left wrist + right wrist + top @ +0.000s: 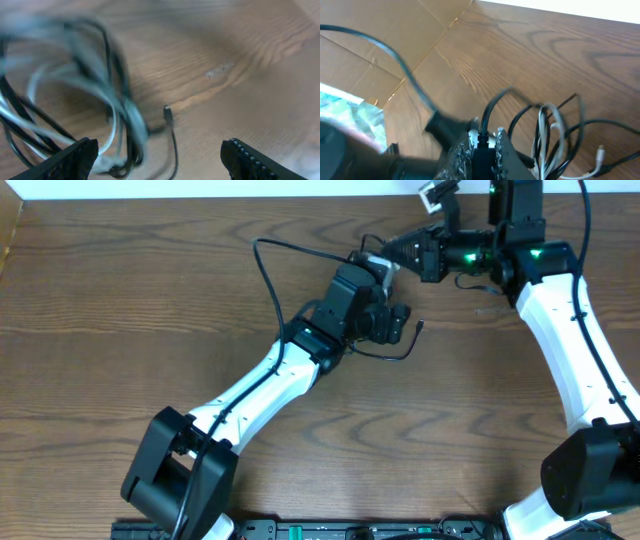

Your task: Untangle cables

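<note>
- We find the left tool [159, 150] with jaws wide apart, empty, over the table [250, 90].
- The right tool [481, 146] has jaws together, and we judge it clamped on the cables [547, 131].
- From the left tool, the bundle lies at ten o'clock, its loops running twelve-to-six.
- Black and white cords are interlooped, and a black plug end [167, 113] lies free.

One black cable [174, 147], one white cable [542, 130]
</note>
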